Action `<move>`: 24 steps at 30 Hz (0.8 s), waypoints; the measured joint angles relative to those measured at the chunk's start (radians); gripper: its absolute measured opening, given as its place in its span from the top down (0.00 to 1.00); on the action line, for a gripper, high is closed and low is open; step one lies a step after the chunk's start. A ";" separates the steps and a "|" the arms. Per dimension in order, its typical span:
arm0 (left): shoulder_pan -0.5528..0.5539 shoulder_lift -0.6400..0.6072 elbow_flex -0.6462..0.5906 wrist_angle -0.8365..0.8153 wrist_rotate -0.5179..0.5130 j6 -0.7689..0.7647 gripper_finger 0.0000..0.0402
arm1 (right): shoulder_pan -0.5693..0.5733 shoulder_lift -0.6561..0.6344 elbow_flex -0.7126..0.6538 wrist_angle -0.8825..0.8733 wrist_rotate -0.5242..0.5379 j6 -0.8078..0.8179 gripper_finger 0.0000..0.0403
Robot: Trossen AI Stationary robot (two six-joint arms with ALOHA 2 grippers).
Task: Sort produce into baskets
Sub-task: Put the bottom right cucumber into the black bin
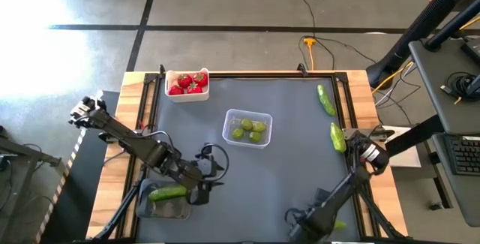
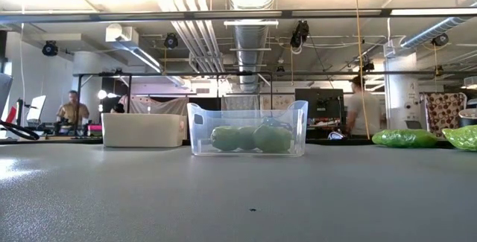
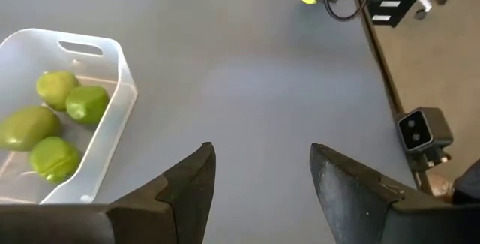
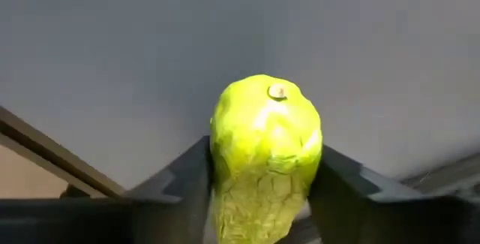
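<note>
Red strawberries fill the white tub (image 1: 186,84) at the far left. Several yellow-green fruits lie in the clear tub (image 1: 247,128) mid-table, which also shows in the low view (image 2: 247,129). One cucumber (image 1: 168,193) lies in the dark tray (image 1: 182,212) at the near left. Two more cucumbers (image 1: 325,99) (image 1: 338,137) lie on the mat by the right edge. My left gripper (image 3: 262,154) is open and empty over bare mat, right of the tray. My right gripper (image 4: 262,161) is at the near right edge, shut on a yellow-green fruit (image 1: 339,226). My right gripper pinches the yellow-green fruit by its two sides (image 4: 225,161) between its two fingers. The fruit's stem end (image 4: 277,91) sticks out past the fingertips, with grey mat behind it. Whether it is lifted clear of the table cannot be told.
Wooden rails and black frame bars (image 1: 352,101) run round the grey mat. A small camera (image 3: 424,131) sits at the near edge. Bare mat lies between the clear tub and the near edge. People show in the room beyond the table (image 2: 73,108).
</note>
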 joint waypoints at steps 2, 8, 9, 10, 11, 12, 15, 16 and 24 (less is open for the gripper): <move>0.001 -0.009 -0.002 -0.020 -0.001 0.002 0.50 | -0.052 -0.029 0.009 -0.008 0.061 -0.070 0.66; -0.002 -0.040 -0.006 -0.091 0.000 -0.025 0.50 | -0.239 -0.102 0.032 -0.010 0.281 -0.280 0.70; -0.006 -0.045 -0.006 -0.108 0.000 -0.038 0.50 | -0.269 -0.109 0.034 -0.009 0.300 -0.317 0.70; -0.009 -0.049 -0.006 -0.124 -0.001 -0.055 0.50 | -0.299 -0.112 0.041 -0.007 0.316 -0.353 0.70; -0.014 -0.053 -0.006 -0.135 -0.001 -0.069 0.50 | -0.328 -0.112 0.046 -0.003 0.320 -0.388 0.70; -0.020 -0.055 -0.006 -0.146 -0.001 -0.083 0.50 | -0.354 -0.113 0.051 0.003 0.324 -0.423 0.69; -0.030 -0.061 -0.008 -0.167 0.000 -0.104 0.50 | -0.419 -0.109 0.053 0.077 0.325 -0.510 0.65; -0.032 -0.063 -0.011 -0.167 0.000 -0.105 0.50 | -0.436 -0.102 0.053 0.119 0.327 -0.535 0.65; -0.055 -0.090 -0.045 -0.162 0.001 -0.130 0.50 | -0.512 -0.046 0.050 0.389 0.351 -0.636 0.65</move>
